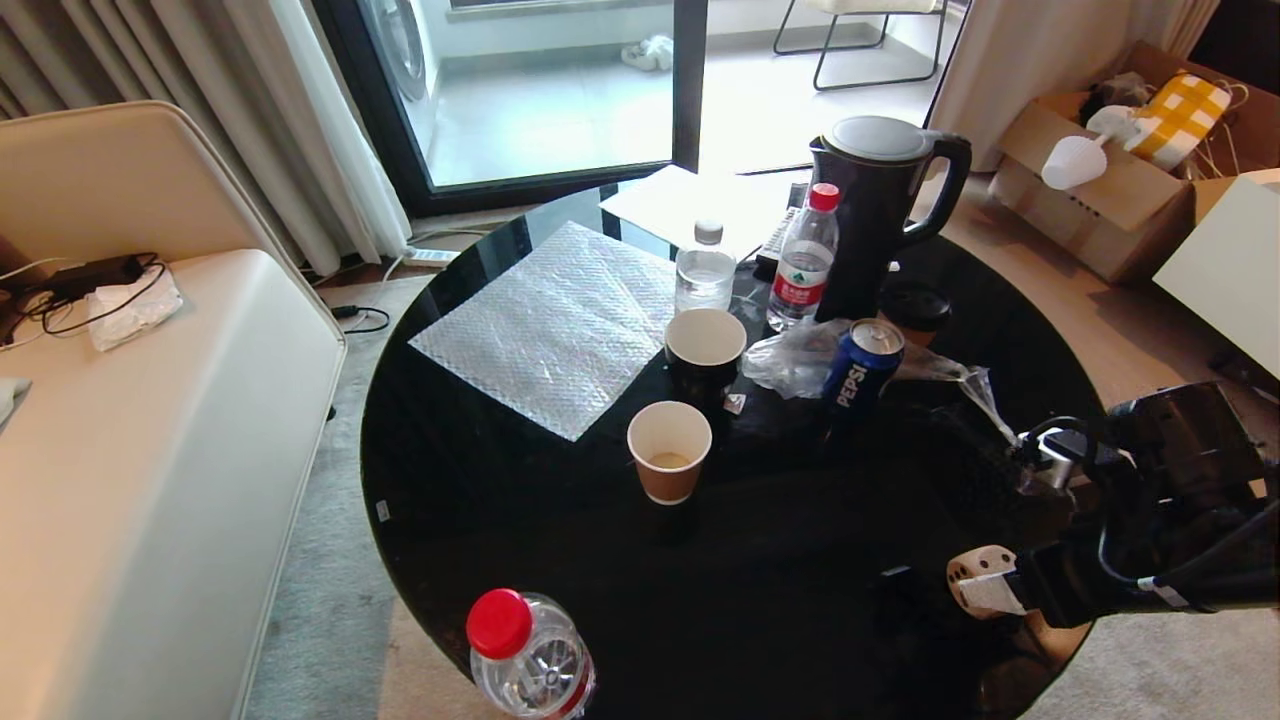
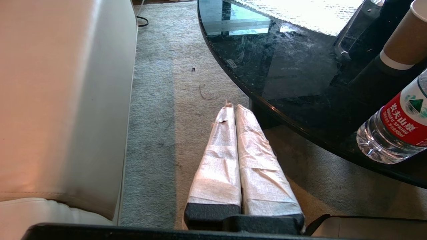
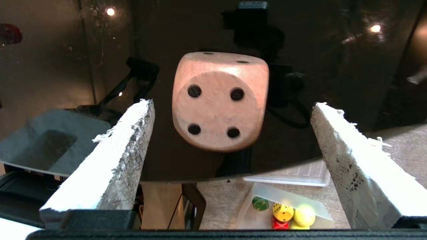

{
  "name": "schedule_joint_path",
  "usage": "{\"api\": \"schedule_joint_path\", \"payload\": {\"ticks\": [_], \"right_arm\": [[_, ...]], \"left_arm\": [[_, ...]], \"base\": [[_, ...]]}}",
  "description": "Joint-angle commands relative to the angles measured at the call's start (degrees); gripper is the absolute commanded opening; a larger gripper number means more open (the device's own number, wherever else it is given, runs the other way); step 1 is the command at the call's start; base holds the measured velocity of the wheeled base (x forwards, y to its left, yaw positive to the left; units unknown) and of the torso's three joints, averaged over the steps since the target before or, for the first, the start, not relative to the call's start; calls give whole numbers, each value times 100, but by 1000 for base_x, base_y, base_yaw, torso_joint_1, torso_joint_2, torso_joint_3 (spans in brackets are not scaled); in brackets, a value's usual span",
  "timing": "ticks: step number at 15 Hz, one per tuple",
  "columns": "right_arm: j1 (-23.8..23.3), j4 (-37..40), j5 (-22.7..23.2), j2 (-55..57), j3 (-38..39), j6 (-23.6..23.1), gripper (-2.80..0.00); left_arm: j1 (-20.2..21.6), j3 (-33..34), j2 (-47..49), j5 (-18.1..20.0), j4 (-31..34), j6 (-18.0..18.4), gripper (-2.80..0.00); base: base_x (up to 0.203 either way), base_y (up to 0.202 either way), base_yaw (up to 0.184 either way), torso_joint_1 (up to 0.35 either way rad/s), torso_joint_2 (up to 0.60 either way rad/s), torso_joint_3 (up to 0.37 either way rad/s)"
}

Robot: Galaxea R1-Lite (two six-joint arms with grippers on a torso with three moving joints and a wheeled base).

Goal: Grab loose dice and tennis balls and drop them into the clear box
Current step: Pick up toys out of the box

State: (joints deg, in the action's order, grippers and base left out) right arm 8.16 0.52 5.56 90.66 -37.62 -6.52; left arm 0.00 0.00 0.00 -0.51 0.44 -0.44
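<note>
Now the round black table (image 1: 560, 520) holds the tan die (image 3: 220, 100) near its edge, with the right pincer (image 3: 230, 156) spread wide on both sides, not touching. Down on the floor, the clear box (image 3: 263, 196) holds other dice (and a ball). Beside the table, the left pincer (image 2: 233, 113) is pressed together.

daylight floods in through the glass door (image 1: 560, 90) at the far side, washing the balcony floor nearly white. the black table (image 1: 520, 520) mirrors it in pale streaks, and the bubble wrap (image 1: 555, 325) glints. in the right wrist view the tabletop is dim, with small bright spots of reflected light; the tan die (image 3: 220, 100) is sharp, the box (image 3: 283, 206) below soft and hazy.
</note>
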Motion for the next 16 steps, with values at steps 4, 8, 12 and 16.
{"api": "schedule_joint_path", "payload": {"ticks": [4, 8, 12, 16], "right_arm": [[18, -311, -2, 318, 26, -10, 0], [18, -406, 7, 402, 26, 9, -280], [18, -645, -2, 477, 81, -8, -280], [13, -877, -46, 23, 322, -10, -280]], "left_arm": [[0, 3, 0, -2, 0, 0, -280], [0, 9, 0, -2, 0, 0, -280], [0, 9, 0, -2, 0, 0, -280], [0, 0, 0, -2, 0, 0, -280]], "base": [[0, 0, 0, 0, 0, 0], [0, 0, 0, 0, 0, 0], [0, 0, 0, 0, 0, 0], [0, 0, 0, 0, 0, 0]]}}
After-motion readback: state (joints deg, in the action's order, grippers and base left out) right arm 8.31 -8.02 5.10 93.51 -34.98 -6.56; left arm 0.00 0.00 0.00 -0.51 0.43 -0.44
